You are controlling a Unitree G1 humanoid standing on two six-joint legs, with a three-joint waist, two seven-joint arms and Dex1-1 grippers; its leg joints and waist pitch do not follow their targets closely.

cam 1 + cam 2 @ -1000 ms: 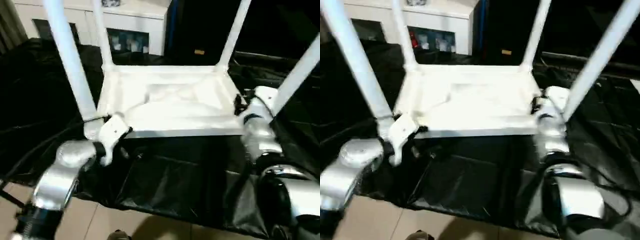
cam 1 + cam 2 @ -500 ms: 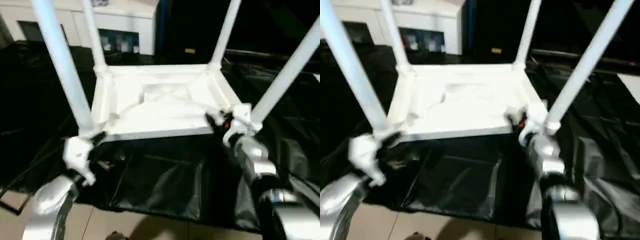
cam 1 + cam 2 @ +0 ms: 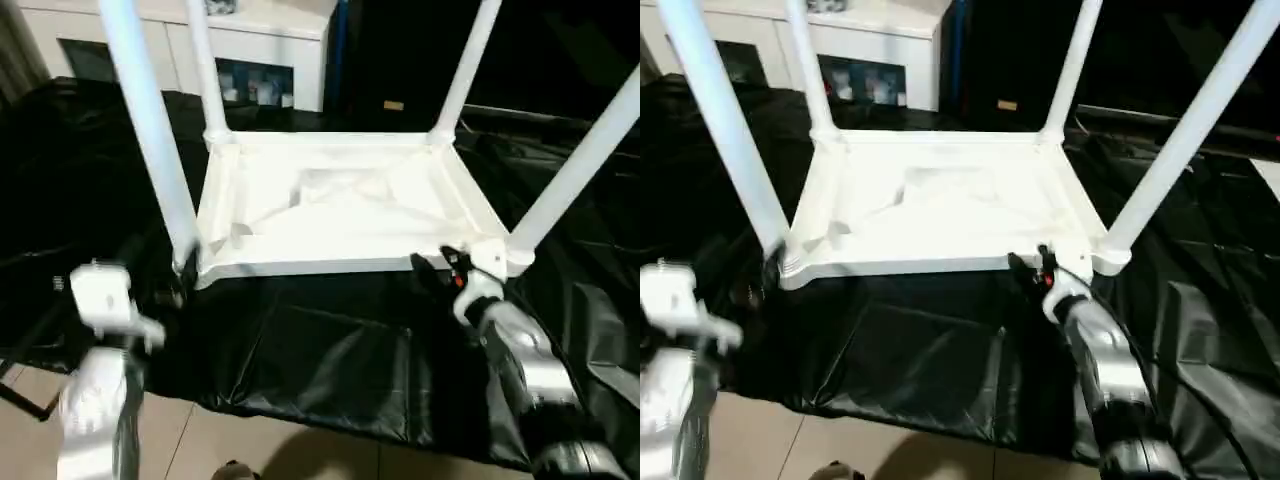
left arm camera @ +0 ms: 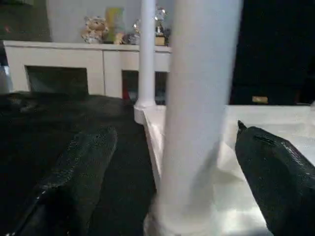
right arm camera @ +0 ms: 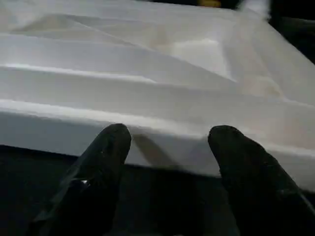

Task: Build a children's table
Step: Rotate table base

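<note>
Handling children's table point(image 3: 340, 205) upside-down | light, stiff, slick plastic, I judge | grip rim | left claw point(image 4: 167, 162) apart, right claw point(image 5: 167, 147) apart, empty.

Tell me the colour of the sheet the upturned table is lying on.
Black, glossy and creased; the sheet shows best in the left eye view, under the white table.

Four upright legs point(image 3: 150, 120) fence the upturned table top point(image 3: 340, 205); open lanes run between them; the near-left leg point(image 4: 197, 113) stands between the left gripper's point(image 4: 172, 167) spread fingers; the right gripper point(image 5: 170, 142), parted, faces the near rim.
</note>
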